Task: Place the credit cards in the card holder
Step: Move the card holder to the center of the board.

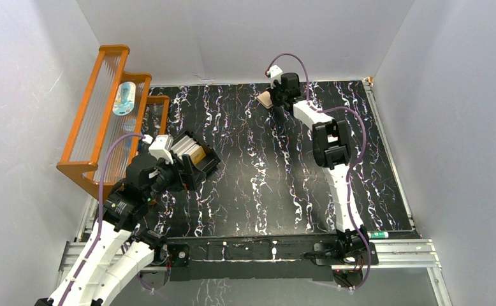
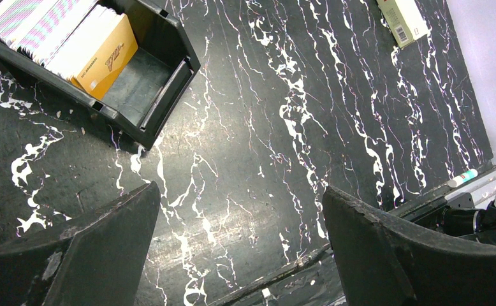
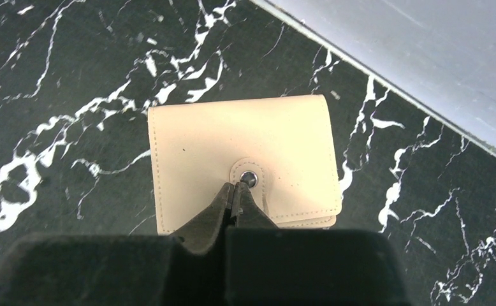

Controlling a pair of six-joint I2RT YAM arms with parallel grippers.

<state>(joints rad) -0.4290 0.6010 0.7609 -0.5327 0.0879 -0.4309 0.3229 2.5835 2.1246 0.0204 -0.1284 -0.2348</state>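
The card holder (image 3: pixel 239 162) lies folded flat on the black marbled table (image 3: pixel 54 76) at the far middle, just short of the back wall. My right claw (image 3: pixel 234 188) sits on it, pressed together, tips at the snap tab (image 3: pixel 248 178). Whether any leather is pinched between them I cannot tell, and my own fingers hide the holder's near edge.

Paper sachets stand packed in the black tray (image 2: pixel 162 95) on the left. Most are pale and one is orange-gold, but the row is cut off at the frame edge. My left claw (image 2: pixel 239 191) hangs spread wide over bare table just near of the tray, gripping nothing.
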